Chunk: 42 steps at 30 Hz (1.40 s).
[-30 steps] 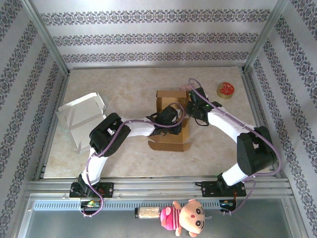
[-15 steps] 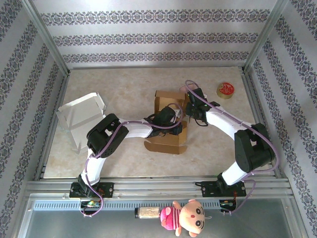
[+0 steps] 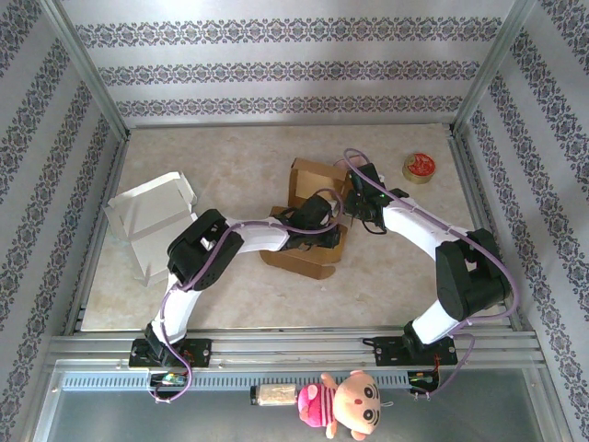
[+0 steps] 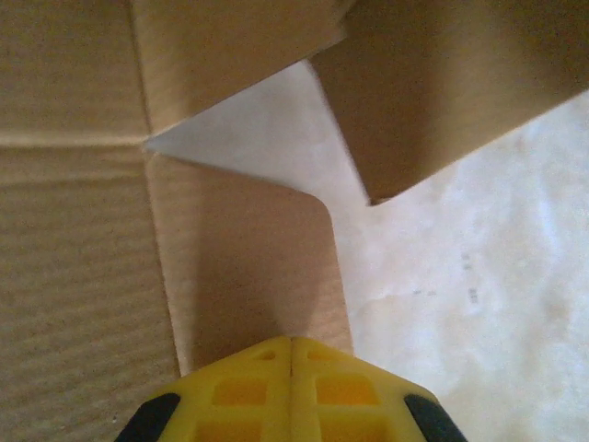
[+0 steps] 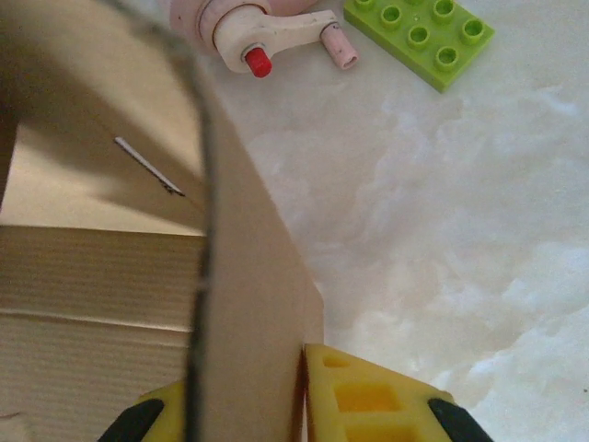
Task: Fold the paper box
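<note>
My left gripper point(image 4: 291, 345) sits closed over the box point(image 4: 83, 276) flap; my right gripper point(image 5: 250, 396) pinches its wall, both cropped below.

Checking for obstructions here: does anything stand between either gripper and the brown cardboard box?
Nothing visible does. The right gripper clamps a wall of the brown box between its jaws. The left gripper, jaws shut, is right over one of its flaps, with no object between.
</note>
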Motion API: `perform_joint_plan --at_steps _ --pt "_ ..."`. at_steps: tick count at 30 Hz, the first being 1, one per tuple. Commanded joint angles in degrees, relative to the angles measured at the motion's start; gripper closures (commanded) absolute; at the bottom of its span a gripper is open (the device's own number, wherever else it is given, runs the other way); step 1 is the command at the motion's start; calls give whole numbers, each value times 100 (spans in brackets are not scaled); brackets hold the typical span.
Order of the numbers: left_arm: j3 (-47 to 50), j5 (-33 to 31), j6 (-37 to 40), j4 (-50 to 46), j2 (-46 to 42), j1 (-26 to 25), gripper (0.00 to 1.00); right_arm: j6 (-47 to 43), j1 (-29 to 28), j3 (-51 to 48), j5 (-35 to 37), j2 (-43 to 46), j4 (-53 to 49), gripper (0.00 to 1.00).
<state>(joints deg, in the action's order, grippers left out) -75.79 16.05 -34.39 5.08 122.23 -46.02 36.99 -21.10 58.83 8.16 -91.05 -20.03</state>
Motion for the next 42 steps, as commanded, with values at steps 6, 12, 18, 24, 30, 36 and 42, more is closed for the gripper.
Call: perform_joint_plan --at_steps 6,12,18,24,30,36,42 --pt "-42 -111 27 -392 314 63 100 535 -57 221 -469 38 -122 86" --pt "50 -24 -47 -137 228 97 100 627 -308 -153 -150 -34 70 86" --pt "290 68 -179 269 23 154 100 653 -531 -807 241 -109 518 86" --pt "515 76 -259 613 -271 164 100 673 -543 -1007 332 -62 668 87" --pt "837 -47 -313 976 -771 164 86 590 -534 -950 414 -19 617 87" --pt "1570 -461 -292 1470 -1721 160 76 596 -535 -927 415 -33 606 87" --pt "2096 -1714 -385 908 -3409 180 75 590 -535 -874 397 -54 575 87"
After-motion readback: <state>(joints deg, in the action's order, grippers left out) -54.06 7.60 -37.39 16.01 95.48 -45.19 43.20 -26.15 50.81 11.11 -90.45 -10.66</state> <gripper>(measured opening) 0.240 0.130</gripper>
